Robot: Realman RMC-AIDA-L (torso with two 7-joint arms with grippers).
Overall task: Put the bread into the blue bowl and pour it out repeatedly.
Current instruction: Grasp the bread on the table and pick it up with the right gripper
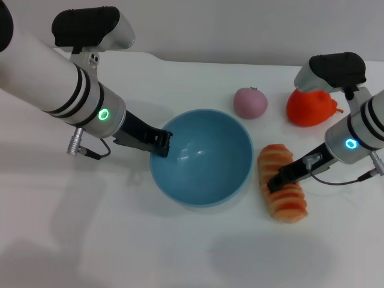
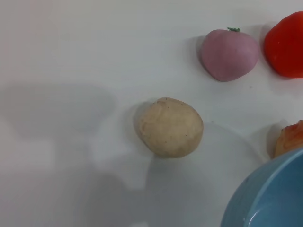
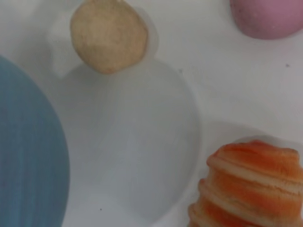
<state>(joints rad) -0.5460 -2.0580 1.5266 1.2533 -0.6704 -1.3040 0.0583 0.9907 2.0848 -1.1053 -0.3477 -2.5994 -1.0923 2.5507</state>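
Bread (image 1: 282, 191): lies on the white table (image 1: 90, 240) just to the right of the blue bowl (image 1: 201, 157), ridged orange crust up, cream grooves showing. Long axis runs roughly away from the robot, slightly angled. Not in the bowl. Right wrist view shows one end of the loaf (image 3: 248, 187) resting on the table, apart from the bowl's outer wall (image 3: 28, 156).

Right gripper (image 1: 277, 180): down at the loaf's middle, dark fingers across the crust on the side facing the bowl. How far open the fingers are, and whether they truly clamp the bread, I cannot tell; the loaf sits flat on the table.

Left gripper (image 1: 161, 144): at the bowl's left rim, black fingers pinched over the rim edge, one tip inside the wall. Appears closed on the rim. Bowl upright, inside bare.

Other items: pink round toy (image 1: 250, 102) with a small green stem beyond the bowl; red-orange toy (image 1: 311, 107) to its right, near the right arm. Left wrist view shows a beige ball (image 2: 169, 126) on the table near the bowl's rim (image 2: 265, 198), with the pink toy (image 2: 229, 54) and red toy (image 2: 285, 45) farther off. The ball is hidden in the head view.
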